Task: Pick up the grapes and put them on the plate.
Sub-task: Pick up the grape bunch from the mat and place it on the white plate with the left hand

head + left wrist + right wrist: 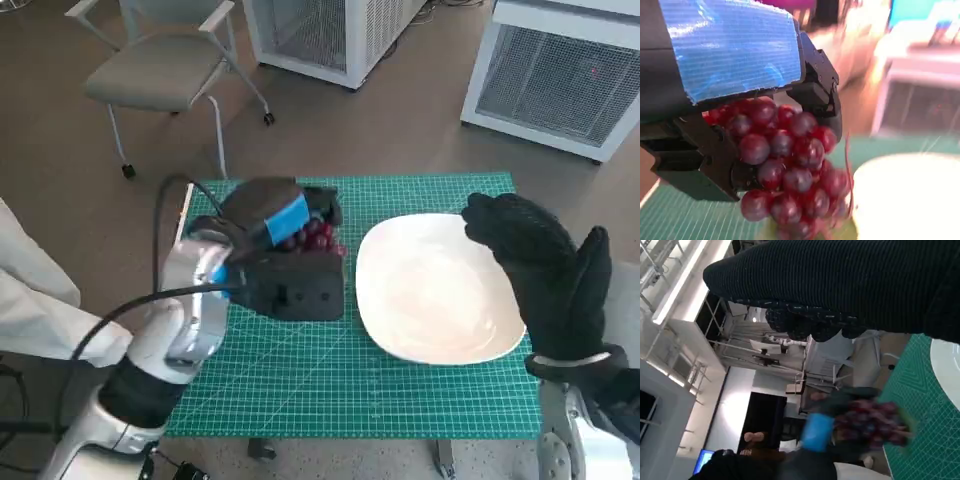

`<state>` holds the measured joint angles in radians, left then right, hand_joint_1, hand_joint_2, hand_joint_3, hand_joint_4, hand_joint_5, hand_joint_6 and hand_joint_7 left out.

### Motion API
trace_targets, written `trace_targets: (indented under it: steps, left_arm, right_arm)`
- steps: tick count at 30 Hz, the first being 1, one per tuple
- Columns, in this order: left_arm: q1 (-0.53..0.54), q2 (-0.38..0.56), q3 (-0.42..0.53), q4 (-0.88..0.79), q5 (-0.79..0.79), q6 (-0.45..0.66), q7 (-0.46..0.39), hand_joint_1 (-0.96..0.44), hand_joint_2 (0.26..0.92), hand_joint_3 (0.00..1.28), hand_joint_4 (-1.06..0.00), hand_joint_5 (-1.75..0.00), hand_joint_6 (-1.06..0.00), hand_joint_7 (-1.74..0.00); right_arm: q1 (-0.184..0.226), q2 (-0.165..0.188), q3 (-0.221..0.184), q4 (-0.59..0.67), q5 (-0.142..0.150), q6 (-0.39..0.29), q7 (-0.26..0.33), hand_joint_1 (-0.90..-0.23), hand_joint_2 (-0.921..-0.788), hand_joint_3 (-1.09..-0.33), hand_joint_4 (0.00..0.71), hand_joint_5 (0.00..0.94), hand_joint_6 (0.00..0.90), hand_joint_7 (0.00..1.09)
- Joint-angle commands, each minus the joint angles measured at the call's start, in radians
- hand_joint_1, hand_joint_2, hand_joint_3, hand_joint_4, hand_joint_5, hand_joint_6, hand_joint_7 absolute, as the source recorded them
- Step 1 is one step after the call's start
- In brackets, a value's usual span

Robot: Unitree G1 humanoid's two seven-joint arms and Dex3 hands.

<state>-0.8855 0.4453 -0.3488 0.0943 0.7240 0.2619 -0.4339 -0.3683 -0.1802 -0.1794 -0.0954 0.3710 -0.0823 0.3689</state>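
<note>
Head view: at the far left edge a white sleeve point(30, 300) of a person is seen, and behind the table a grey chair point(165, 65) stands on the floor. A black cable point(160, 250) is looped over the pale left forearm point(180, 330). The left hand point(285, 250), marked by blue tape point(287, 218), is closed around a bunch of red grapes point(315, 238), which is held above the green cutting mat point(300, 390), just beside the left rim of the white plate point(440, 290). The plate lies on the right half of the mat. The right hand point(545, 270), in its black glove, is held over the plate's right edge with its fingers held together and only the thumb apart, and nothing is gripped by it. Two white cabinets point(560, 70) with grilles are seen on the floor beyond the table.

From the left wrist, the grapes point(790, 165) are shown pressed between the black fingers point(820, 95) and the palm, with the lower berries hanging free below the hand; the plate point(910, 200) is seen close by, blurred.

From the right wrist, the grapes point(872, 422) are seen blurred over the mat point(920, 405).
</note>
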Motion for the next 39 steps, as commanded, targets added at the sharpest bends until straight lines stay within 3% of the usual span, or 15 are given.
trace_targets:
  steps: [1,7,17,27,39]
  left_arm:
    - [-0.005,0.015,0.025,-0.044,-0.005,-0.02,0.009,0.0,0.896,0.07,-0.69,-1.33,-0.78,-0.83]
    - [-0.034,-0.007,0.027,-0.01,-0.023,-0.053,0.016,0.0,0.91,0.06,-0.67,-1.21,-0.7,-1.07]
    - [-0.125,-0.081,-0.013,0.075,-0.057,-0.063,-0.041,0.01,0.894,0.08,-0.68,-1.34,-0.75,-0.86]
    - [-0.281,-0.209,-0.064,0.271,-0.077,-0.104,-0.029,0.0,0.897,0.07,-0.72,-1.28,-0.72,-0.91]
    - [-0.452,-0.334,-0.085,0.644,-0.132,-0.26,0.021,0.0,0.895,0.05,-0.75,-1.22,-0.73,-0.94]
  right_arm:
    - [0.012,-0.001,-0.001,0.004,0.008,0.004,0.0,-0.319,-0.921,-0.599,0.469,0.834,0.257,0.99]
    - [0.016,-0.002,-0.003,0.0,0.011,-0.001,0.002,-0.319,-0.921,-0.598,0.469,0.833,0.255,0.98]
    - [0.031,-0.006,-0.007,-0.024,0.013,-0.005,0.0,-0.326,-0.921,-0.596,0.468,0.834,0.254,0.99]
    - [0.05,-0.01,-0.019,-0.051,0.024,0.0,-0.004,-0.335,-0.921,-0.591,0.468,0.838,0.254,0.99]
    - [0.087,-0.009,-0.031,-0.104,0.026,0.007,-0.027,-0.338,-0.921,-0.59,0.467,0.831,0.256,0.99]
